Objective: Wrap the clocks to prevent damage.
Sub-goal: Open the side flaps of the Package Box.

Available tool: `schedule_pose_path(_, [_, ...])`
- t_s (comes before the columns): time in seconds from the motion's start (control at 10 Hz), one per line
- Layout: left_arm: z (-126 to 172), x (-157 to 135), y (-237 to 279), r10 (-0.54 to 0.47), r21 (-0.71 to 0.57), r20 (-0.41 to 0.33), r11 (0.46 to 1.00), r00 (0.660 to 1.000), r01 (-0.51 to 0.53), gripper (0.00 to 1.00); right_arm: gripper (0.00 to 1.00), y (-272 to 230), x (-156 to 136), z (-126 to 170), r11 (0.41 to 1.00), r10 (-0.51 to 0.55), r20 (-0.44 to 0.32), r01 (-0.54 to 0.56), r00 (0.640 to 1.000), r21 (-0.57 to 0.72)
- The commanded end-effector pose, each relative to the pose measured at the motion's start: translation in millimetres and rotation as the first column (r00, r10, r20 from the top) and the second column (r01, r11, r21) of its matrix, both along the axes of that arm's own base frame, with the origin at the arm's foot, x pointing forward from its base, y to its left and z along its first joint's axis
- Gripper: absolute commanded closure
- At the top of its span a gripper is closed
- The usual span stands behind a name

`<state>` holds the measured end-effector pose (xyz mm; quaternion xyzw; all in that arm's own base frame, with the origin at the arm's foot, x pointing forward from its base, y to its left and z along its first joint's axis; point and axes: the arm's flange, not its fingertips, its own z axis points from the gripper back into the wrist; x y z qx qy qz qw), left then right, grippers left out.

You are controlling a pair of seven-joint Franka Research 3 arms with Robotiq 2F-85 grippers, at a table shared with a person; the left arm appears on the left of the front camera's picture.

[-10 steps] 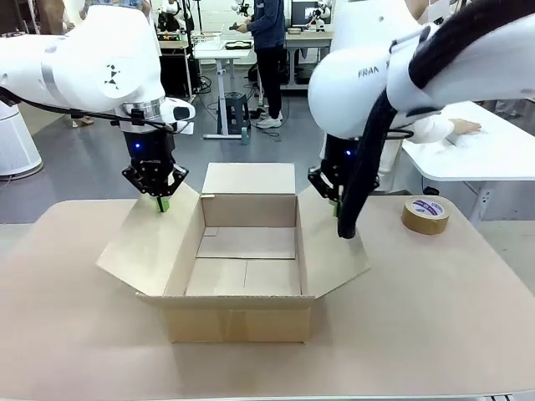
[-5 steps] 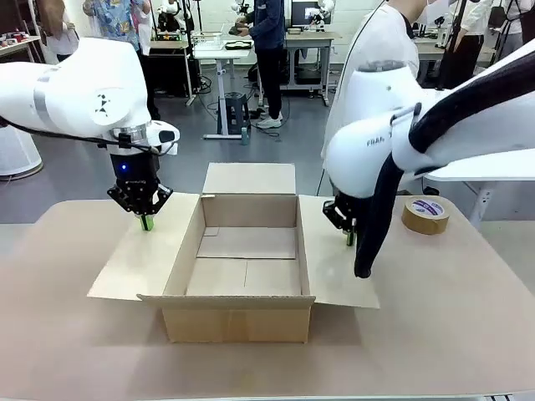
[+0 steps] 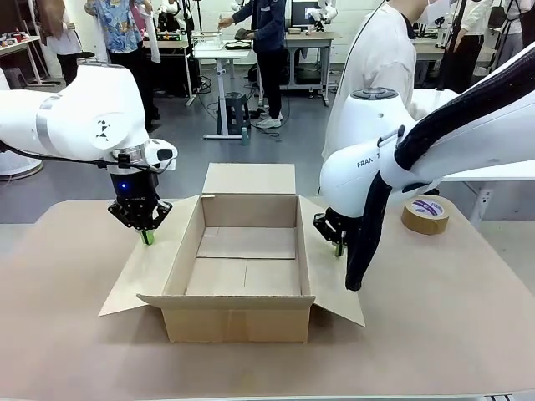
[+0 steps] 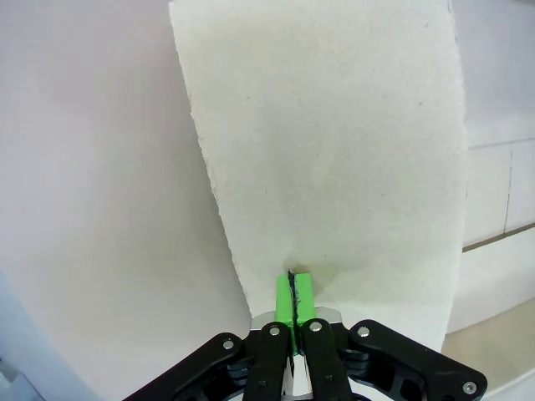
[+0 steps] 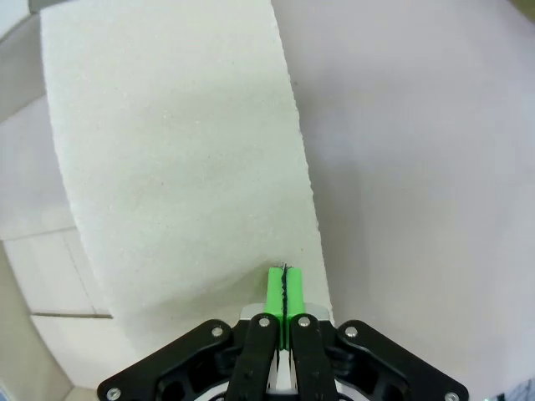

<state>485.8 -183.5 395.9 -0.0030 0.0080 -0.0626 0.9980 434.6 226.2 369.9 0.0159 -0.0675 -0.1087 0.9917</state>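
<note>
Ok, I've got both arms down on the open cardboard box (image 3: 238, 322), which sits mid-table (image 3: 451, 317) with its mouth up and its side flaps splayed outward. Left gripper (image 3: 147, 237) is fully closed: the green pads (image 4: 283, 299) are pressed flat together with nothing between them. Its tips rest on the left flap (image 3: 155, 267), toward the far outer part. From the left wrist view they look to be touching the cardboard, just inside the flap's edge, with bare table beside it. Right gripper (image 3: 338, 248) is the same, closed all the way and holding nothing, pads (image 5: 276, 292) tight against each other. Its tips are down on the right flap (image 3: 330, 280), about midway along it. In the right wrist view they sit just inside that flap's outer edge, apparently in contact. So the box lies between the two grippers, and each set of fingers is on top of a flap, not around it. Rear flap (image 3: 249, 178) stands tilted away from me. A roll of brown tape (image 3: 425, 215) lies flat on the table to the right, well apart from the box. A person (image 3: 380, 58) in a white top stands at the far side, behind the right arm.
</note>
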Motion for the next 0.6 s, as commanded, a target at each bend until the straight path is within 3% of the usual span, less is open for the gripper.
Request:
schedule_pose_path(0.0, [16.5, -9.1, 5.6, 0.013, -0.093, 0.077, 0.996, 0.997, -0.006, 1.00, 0.99, -0.5, -2.4, 22.8, 1.000, 0.008, 0.047, -0.009, 0.999, 0.026])
schedule_pose_path(0.1, [0.0, 0.0, 0.0, 0.000, 0.000, 0.000, 1.000, 1.000, 0.000, 1.00, 0.99, 0.0, 0.0, 0.0, 1.000, 0.000, 0.000, 0.000, 1.000, 0.000])
schedule_pose_path(0.5, [0.0, 0.0, 0.0, 0.000, 0.000, 0.000, 1.000, 1.000, 0.000, 1.00, 0.99, 0.0, 0.0, 0.0, 1.000, 0.000, 0.000, 0.000, 1.000, 0.000])
